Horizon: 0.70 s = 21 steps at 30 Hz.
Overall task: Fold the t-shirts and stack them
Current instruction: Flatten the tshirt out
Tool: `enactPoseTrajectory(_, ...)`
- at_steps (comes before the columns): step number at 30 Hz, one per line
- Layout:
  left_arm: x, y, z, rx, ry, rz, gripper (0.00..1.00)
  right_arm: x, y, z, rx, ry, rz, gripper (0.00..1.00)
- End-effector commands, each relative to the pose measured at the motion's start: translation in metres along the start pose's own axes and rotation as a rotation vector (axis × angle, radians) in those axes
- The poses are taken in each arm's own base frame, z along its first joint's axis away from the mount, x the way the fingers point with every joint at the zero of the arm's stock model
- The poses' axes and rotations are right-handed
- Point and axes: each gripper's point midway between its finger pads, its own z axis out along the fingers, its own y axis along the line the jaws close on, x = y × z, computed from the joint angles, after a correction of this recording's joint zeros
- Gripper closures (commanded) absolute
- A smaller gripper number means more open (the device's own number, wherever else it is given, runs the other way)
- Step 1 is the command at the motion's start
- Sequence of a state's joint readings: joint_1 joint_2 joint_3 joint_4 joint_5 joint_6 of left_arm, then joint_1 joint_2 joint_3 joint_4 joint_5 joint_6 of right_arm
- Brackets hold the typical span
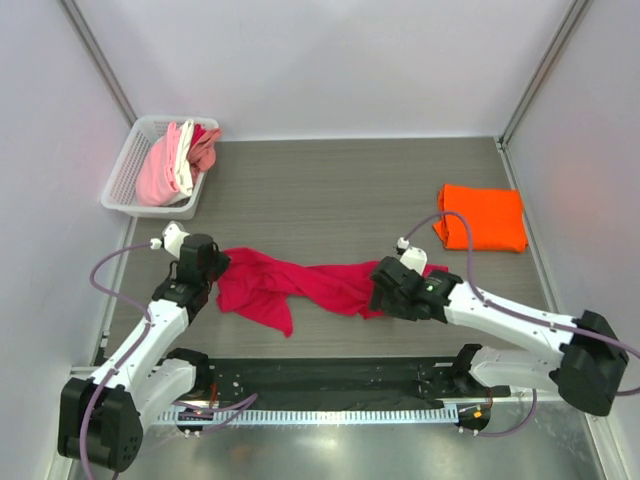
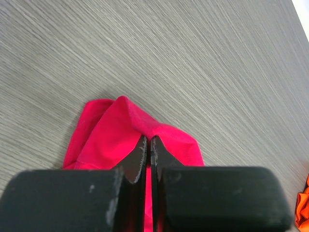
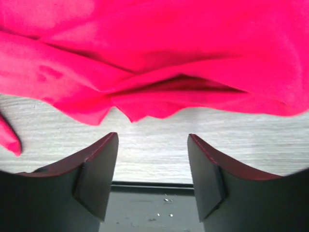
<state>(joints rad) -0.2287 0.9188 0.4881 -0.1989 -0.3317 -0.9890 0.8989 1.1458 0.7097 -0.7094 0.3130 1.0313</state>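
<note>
Top view: crimson t-shirt (image 1: 290, 285) is strung out mid-table between the arms, with the folded orange t-shirt (image 1: 482, 216) at 2 o'clock from it. Left wrist cam: left gripper (image 2: 148, 152) is pinched tight on a red fold. Right wrist cam: right gripper (image 3: 152, 164) has its jaws wide with nothing between them, and the shirt edge is at 12 o'clock.

My overhead camera looks down on the table (image 1: 330, 190). Both wrist cameras, close in, share the red shirt (image 2: 120, 130).
</note>
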Motion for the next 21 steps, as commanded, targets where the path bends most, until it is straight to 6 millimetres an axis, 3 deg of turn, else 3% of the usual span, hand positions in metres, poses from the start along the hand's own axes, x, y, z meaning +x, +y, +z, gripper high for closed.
enactPoseTrajectory(1, -0.015, -0.01, -0.003, 0.02, -0.049, -0.01, 1.0, 0.008, -0.018, -0.005, 0.012, 0.0, 0.033, 0.36)
enactPoseTrajectory(7, -0.013, -0.012, -0.005, 0.031, -0.038, -0.013, 1.0, 0.009, -0.021, 0.009, 0.05, -0.005, -0.002, 0.56)
enactPoseTrajectory(14, -0.014, -0.014, -0.005, 0.038, -0.038, -0.016, 1.0, 0.003, 0.007, 0.027, 0.017, -0.002, -0.031, 0.51)
enactPoseTrajectory(21, -0.014, -0.013, -0.007, 0.04, -0.043, -0.014, 1.0, 0.0, 0.008, 0.039, 0.04, -0.033, -0.015, 0.49)
